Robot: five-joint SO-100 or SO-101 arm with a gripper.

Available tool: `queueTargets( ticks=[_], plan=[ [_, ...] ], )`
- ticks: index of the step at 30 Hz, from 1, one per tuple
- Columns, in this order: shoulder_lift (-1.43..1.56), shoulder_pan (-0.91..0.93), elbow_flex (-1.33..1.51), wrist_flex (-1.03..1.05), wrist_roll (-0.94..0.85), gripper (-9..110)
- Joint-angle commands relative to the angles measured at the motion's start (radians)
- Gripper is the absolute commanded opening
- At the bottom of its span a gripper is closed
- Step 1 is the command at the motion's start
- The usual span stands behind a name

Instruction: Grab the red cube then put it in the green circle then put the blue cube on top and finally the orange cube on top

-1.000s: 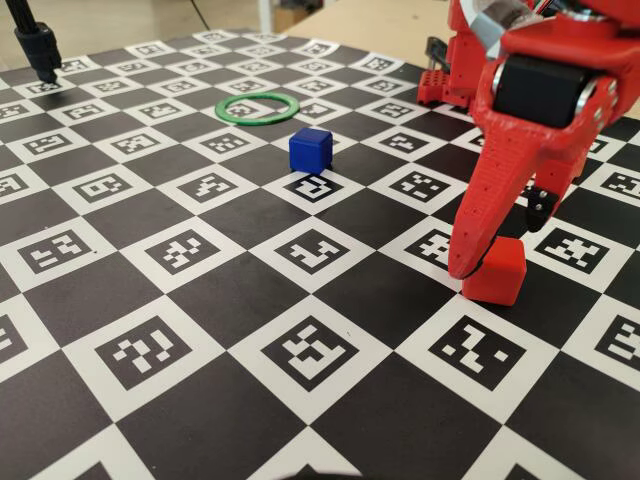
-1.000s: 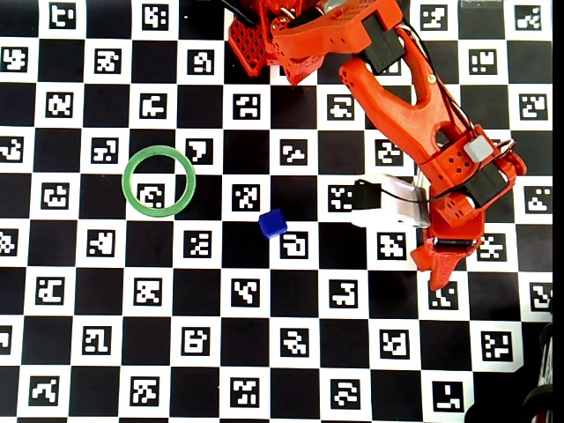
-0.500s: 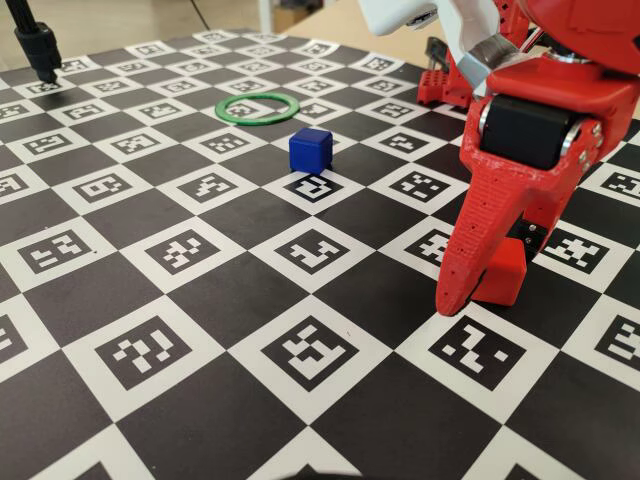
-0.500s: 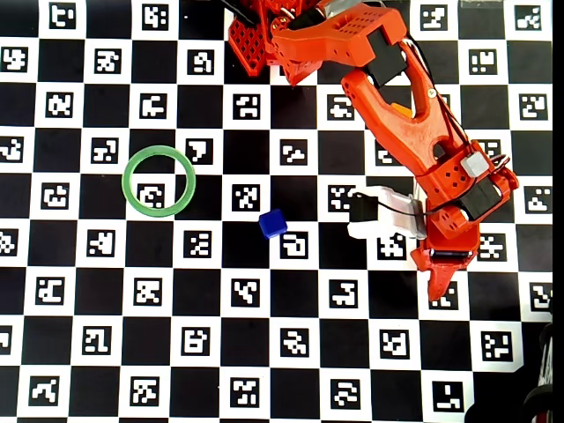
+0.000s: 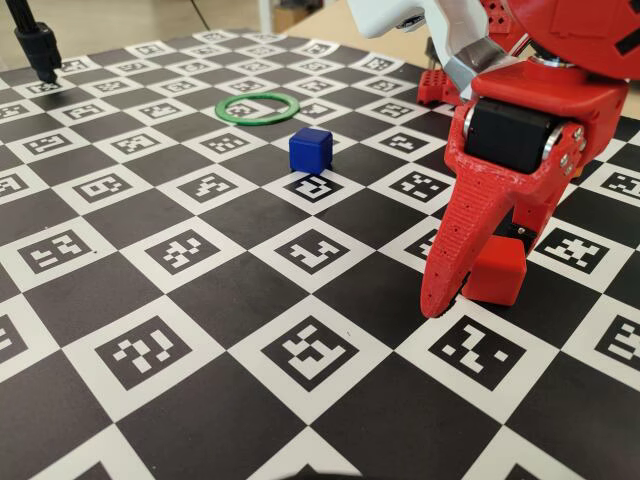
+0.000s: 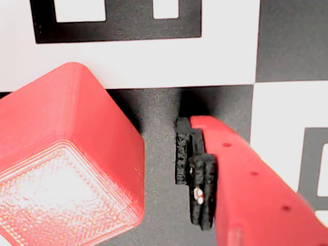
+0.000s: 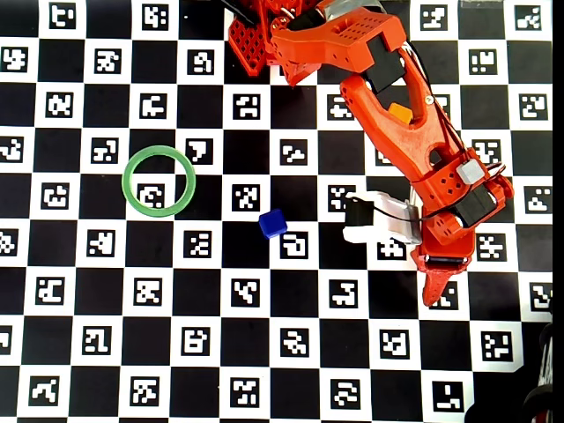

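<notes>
The red cube [image 6: 66, 169] lies between our gripper's [image 5: 470, 290] spread jaws, not yet touching the padded finger [image 6: 197, 179] beside it.

A black-and-white checkered marker board [image 5: 200, 290] covers the table.

Bright, even room light, only soft shadows under my gripper [image 5: 455, 290] and beside the red cube [image 6: 61, 169] on the checkered board [image 5: 200, 300]. My wrist view is very close: the cube's top is blown out with glare and slightly soft. Fixed and overhead views sharp, no visible edge distortion.
</notes>
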Motion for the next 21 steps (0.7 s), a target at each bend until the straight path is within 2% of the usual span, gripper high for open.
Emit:
queueTargets(
  ticks=[1, 21],
  plan=[
    [0.025, 0.009, -0.054, -0.026, -0.009, 50],
    [0.032, 0.028, -0.041, 0.011, -0.176, 48]
  ],
)
